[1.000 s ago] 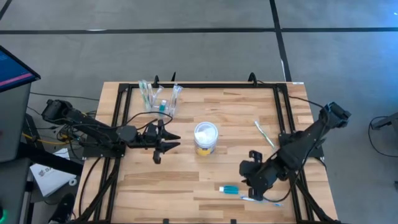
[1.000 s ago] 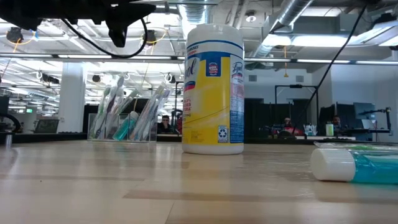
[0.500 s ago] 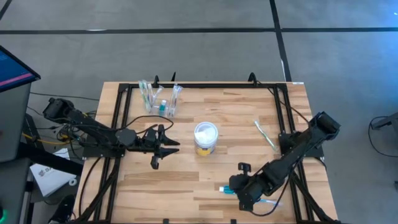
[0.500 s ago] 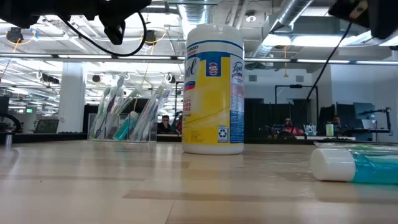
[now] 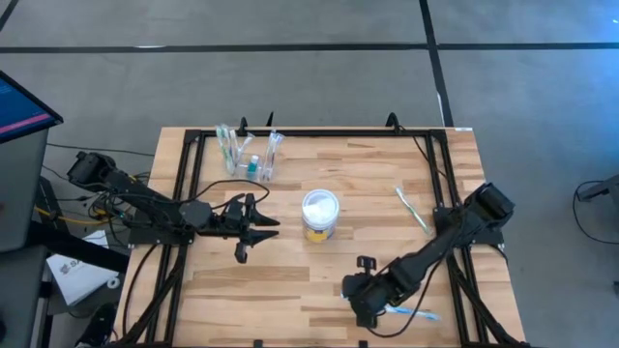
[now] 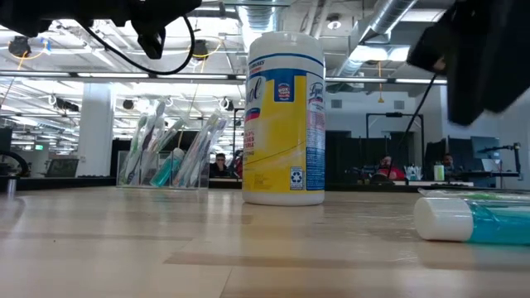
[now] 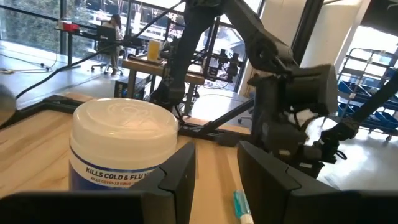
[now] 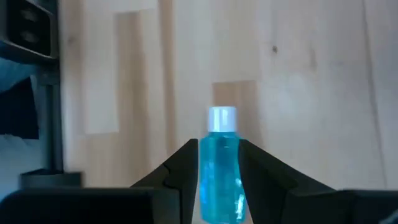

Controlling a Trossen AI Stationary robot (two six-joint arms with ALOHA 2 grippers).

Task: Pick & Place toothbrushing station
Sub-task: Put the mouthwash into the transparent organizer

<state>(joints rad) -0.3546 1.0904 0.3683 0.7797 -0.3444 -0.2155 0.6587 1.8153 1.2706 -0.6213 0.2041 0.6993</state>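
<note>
The toothbrushing station (image 5: 250, 155), a see-through stand with toothbrushes in its cups, stands on its base at the table's far left and shows in the low view (image 6: 170, 157) too. My left gripper (image 5: 253, 227) hovers open and empty at mid-left, pointing level toward the wipes tub. My right gripper (image 5: 360, 295) slants down, open, over a blue white-capped bottle (image 8: 221, 168). That bottle lies on its side on the table (image 6: 472, 219). In the right wrist view the fingers stand on either side of it, and the low view shows the gripper (image 6: 480, 58) well above it.
A round white-topped, yellow-banded wipes tub (image 5: 320, 215) stands at the table's middle. A blue-and-white toothbrush (image 5: 411, 312) lies near the front right, beside my right gripper. Another toothbrush (image 5: 411, 208) lies at mid-right. A black frame (image 5: 319, 132) borders the table.
My right gripper has come down and moved toward the table's left and near edge, from beside the blue bottle to over it. The gap between its fingers has stayed the same. The bottle has not moved.
</note>
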